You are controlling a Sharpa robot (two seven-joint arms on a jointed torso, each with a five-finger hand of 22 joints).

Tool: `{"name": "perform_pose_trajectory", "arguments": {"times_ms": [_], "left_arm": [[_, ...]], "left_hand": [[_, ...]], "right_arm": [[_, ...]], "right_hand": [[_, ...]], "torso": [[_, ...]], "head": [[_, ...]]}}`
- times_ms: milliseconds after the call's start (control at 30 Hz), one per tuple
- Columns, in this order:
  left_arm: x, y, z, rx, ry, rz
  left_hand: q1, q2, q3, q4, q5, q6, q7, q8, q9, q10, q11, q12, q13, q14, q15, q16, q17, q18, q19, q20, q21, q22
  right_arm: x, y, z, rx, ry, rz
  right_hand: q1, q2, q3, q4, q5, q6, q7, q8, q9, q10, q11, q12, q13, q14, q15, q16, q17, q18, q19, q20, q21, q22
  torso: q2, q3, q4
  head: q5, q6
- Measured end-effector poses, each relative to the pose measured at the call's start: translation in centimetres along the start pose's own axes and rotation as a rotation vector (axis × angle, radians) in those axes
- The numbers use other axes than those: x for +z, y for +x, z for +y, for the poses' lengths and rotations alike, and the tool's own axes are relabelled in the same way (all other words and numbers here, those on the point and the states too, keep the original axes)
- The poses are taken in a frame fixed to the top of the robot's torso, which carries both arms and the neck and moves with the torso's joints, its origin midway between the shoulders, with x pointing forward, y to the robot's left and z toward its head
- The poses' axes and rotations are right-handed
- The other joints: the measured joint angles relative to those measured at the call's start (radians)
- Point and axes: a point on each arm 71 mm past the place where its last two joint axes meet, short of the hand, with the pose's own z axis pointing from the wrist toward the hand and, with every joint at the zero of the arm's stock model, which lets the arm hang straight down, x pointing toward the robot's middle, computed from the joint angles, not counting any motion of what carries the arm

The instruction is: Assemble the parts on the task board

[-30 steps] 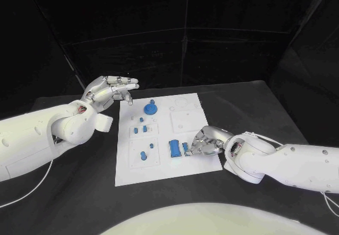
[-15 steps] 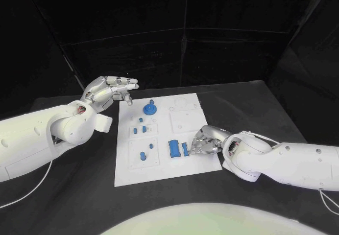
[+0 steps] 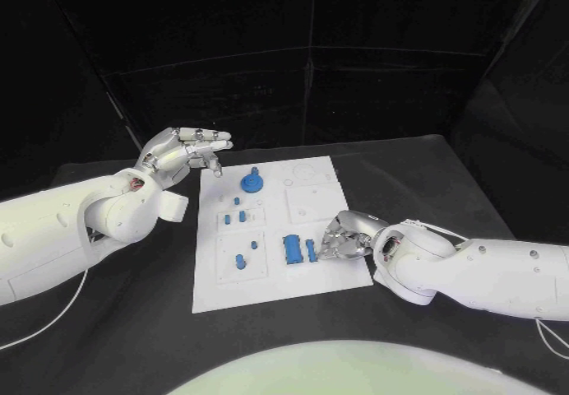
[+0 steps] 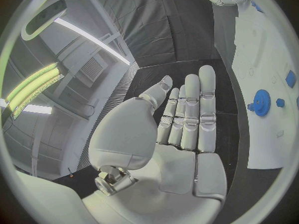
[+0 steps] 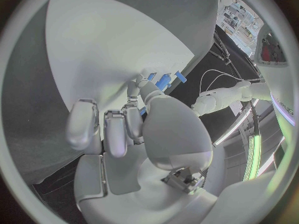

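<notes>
The right hand [image 3: 346, 237] is low over the near right part of the task board [image 3: 275, 288]. Its fingers [image 5: 118, 129] curl down beside a small blue part [image 3: 312, 249], but I cannot tell if it has hold of it. Just beside that is a long blue part [image 3: 292, 249]. I think the job is only part done, because the pale shapes on the board's right half look bare.

A little oval part [image 3: 241, 262] lies toward the near left. Small blue pieces [image 3: 235, 217] sit in the middle of the left half. The blue gear [image 3: 252, 180] stands near the far edge.

The left hand [image 3: 187, 149] is up above the far left corner, flat and spread, holding nothing. The black table [image 3: 439, 181] has lots of room on both sides of the board.
</notes>
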Motion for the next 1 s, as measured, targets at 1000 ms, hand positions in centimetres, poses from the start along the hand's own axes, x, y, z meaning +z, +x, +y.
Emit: {"name": "perform_pose_trajectory", "arguments": {"times_ms": [1000], "left_arm": [[1.7,-1.2,0.6,0.028,0.013,-0.071]], "left_hand": [[-0.003,-0.003,-0.01,0.015,0.0,-0.015,0.0,0.002,-0.003,-0.011,0.022,-0.033,-0.013,-0.186,0.061,-0.295,-0.181,-0.006,-0.259,0.038,-0.236,-0.132]], "right_arm": [[6.5,-10.8,-4.0,0.687,-0.153,-0.234]], "right_hand": [[0.037,0.03,0.231,-0.125,0.051,-0.157,0.13,-0.126,-0.093,-0.542,0.15,-0.926,-0.812,-0.47,0.179,-1.043,-0.851,0.078,-0.524,0.144,-0.837,-0.795]], "torso": [[-0.052,-0.0152,0.0101]], "head": [[0.005,0.126]]}}
